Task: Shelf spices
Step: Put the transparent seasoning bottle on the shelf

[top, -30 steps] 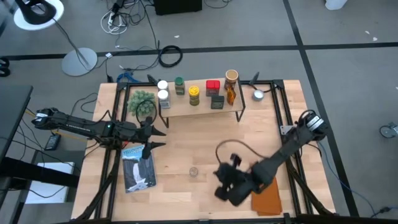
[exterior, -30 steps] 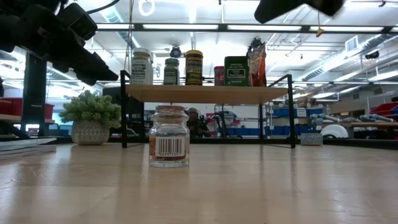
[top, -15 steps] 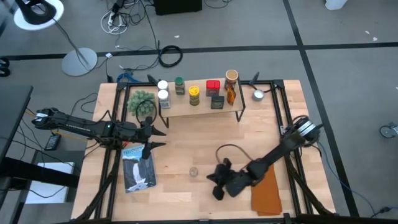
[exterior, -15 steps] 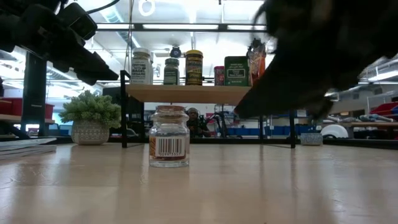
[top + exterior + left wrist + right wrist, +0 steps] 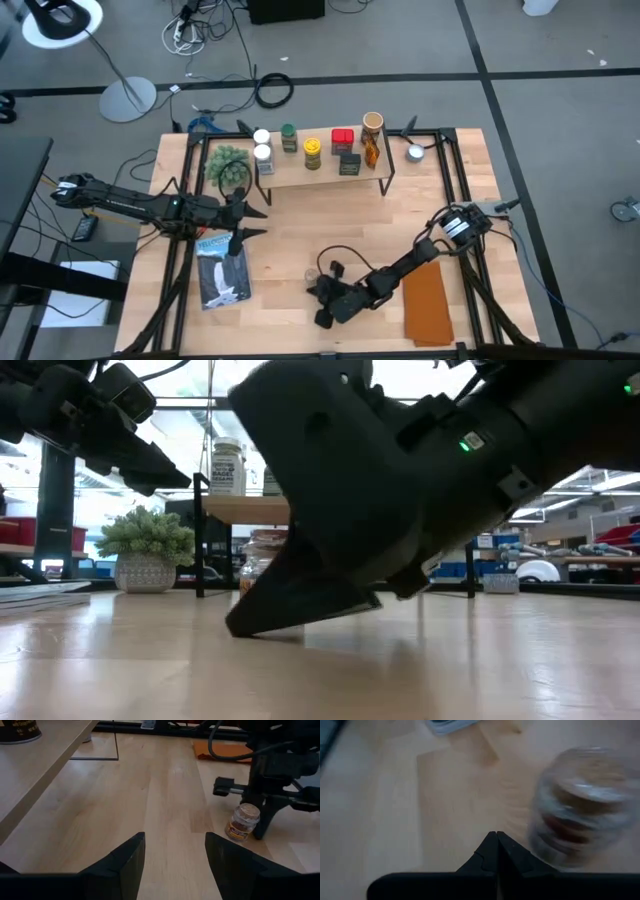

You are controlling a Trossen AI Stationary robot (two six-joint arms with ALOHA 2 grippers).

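Note:
A small clear spice jar (image 5: 241, 822) with a tan lid and a barcode label stands upright on the table, near the middle of the front. My right gripper (image 5: 496, 839) is shut and low over the table right beside the jar (image 5: 577, 805), with a gap between them. In the low view the gripper's dark body (image 5: 330, 510) hides most of the jar. Several spices (image 5: 313, 148) stand on the shelf (image 5: 325, 175) at the back. My left gripper (image 5: 175, 865) waits open at the left, above the table.
A fuzzy green plant (image 5: 229, 165) stands left of the shelf and a small silver cup (image 5: 415, 153) right of it. A magazine (image 5: 222, 268) lies front left, an orange cloth (image 5: 430, 315) front right. Bare wood stretches between the shelf and the jar.
My right gripper has come down from well above the table and gone toward the table's left edge. It now sits low beside the jar, still shut. The jar has stayed where it was.

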